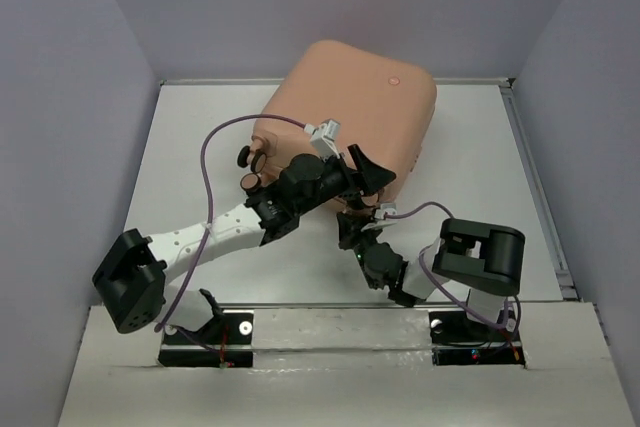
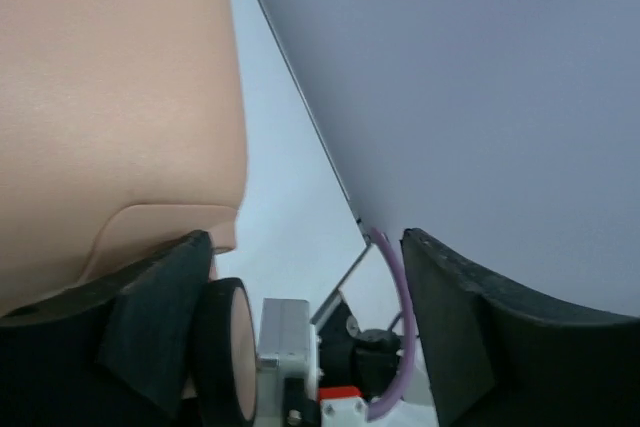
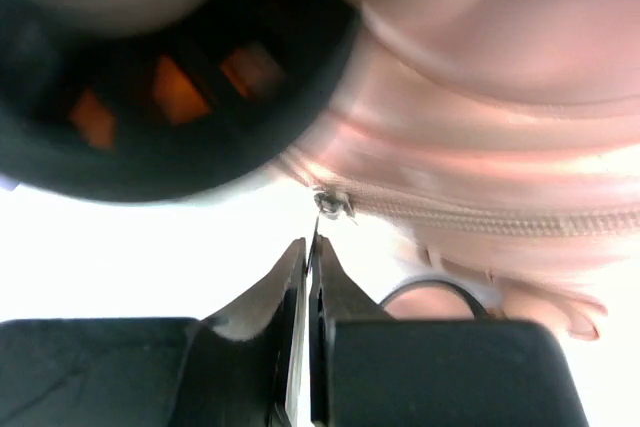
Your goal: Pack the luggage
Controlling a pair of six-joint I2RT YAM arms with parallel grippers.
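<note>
Luggage (image 1: pixel 350 107) lies shut on the table (image 1: pixel 200 147), toward 12 o'clock from the arm bases, its inside hidden. Left gripper (image 2: pixel 305 247) sits at the shell's 6 o'clock edge, jaws spread with nothing between them, a caster wheel (image 2: pixel 228 347) just beside one finger. Right gripper (image 3: pixel 310 247), slightly nearer the bases, has its jaws pressed together, tips just under the zipper (image 3: pixel 480 212).

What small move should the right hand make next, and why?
Probably draw the right hand gently along the zipper, taking the small metal slider with it. Its fingers are shut, their tips close to that slider; whether they pinch its tab I cannot tell. The luggage lies with its lid down, and the left hand stands open beside a wheel, holding nothing.
</note>
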